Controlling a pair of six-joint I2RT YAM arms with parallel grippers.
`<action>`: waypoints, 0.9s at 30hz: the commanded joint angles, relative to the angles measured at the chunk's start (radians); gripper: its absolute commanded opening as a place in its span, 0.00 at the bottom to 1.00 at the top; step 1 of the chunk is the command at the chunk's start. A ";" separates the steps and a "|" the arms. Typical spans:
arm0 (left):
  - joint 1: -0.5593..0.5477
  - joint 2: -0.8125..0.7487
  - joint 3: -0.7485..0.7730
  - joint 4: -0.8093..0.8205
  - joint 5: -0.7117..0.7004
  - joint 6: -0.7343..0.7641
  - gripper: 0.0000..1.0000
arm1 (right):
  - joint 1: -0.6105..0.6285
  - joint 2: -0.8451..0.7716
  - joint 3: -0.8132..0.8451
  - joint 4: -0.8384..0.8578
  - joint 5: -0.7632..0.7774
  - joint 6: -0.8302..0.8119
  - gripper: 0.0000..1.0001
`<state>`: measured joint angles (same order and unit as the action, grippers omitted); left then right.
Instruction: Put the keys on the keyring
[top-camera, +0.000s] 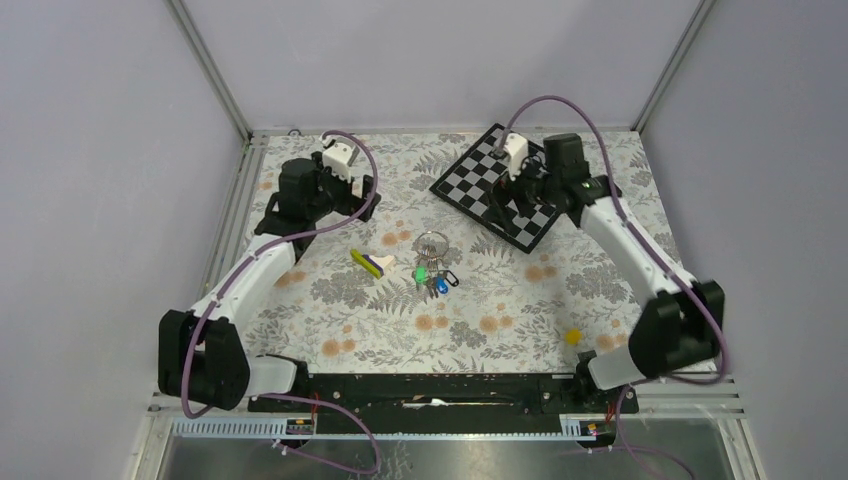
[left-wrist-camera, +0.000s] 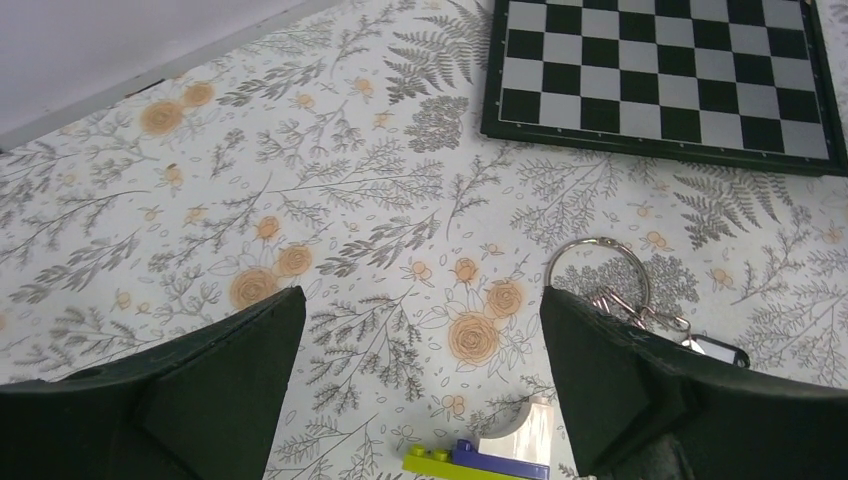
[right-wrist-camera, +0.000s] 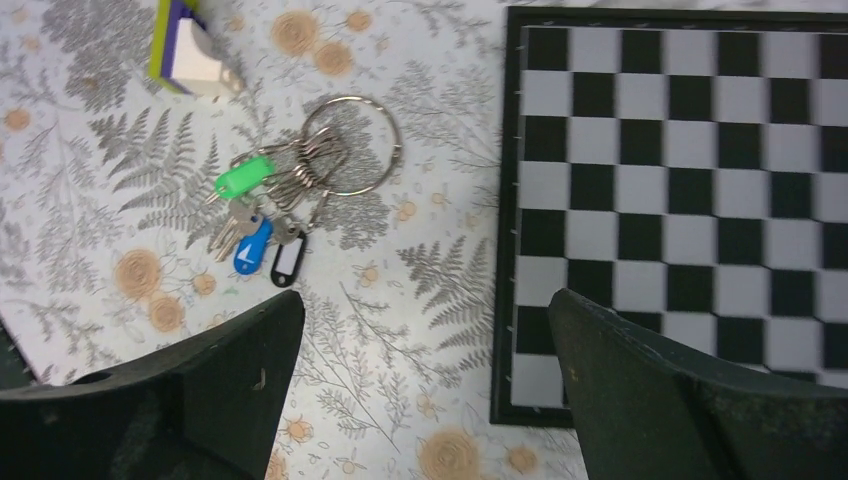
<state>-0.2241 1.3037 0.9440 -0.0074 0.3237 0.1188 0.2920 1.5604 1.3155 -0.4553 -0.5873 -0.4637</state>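
Keys: seemingly threaded on keyring. Left gripper, right gripper: both apart, empty. I judge: only verification left.

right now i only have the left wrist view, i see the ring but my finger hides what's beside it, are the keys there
Observer: Yes. The right wrist view shows the keys bunched against the keyring, with green, blue and black heads fanned out on the side away from the chessboard.
Operator: are they already on it
Observer: Their shafts overlap the ring's rim, but I cannot tell whether they are threaded.
Operator: where's the right gripper
Observer: The right gripper hangs open above the chessboard's edge, on the keys' side.
Operator: anything else loose
Observer: A small yellow cube sits alone, well to the right of the keys and nearer the arm bases.
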 joint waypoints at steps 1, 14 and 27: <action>0.011 -0.075 0.027 0.066 -0.101 -0.046 0.99 | -0.011 -0.210 -0.129 0.156 0.224 0.098 1.00; 0.015 -0.185 -0.010 0.081 -0.215 0.046 0.99 | -0.014 -0.642 -0.516 0.380 0.482 0.258 1.00; 0.018 -0.324 -0.031 0.034 -0.080 -0.082 0.99 | -0.063 -0.813 -0.571 0.369 0.461 0.328 1.00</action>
<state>-0.2146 1.0119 0.9119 0.0235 0.1677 0.0891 0.2485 0.7773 0.7296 -0.1211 -0.1402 -0.1844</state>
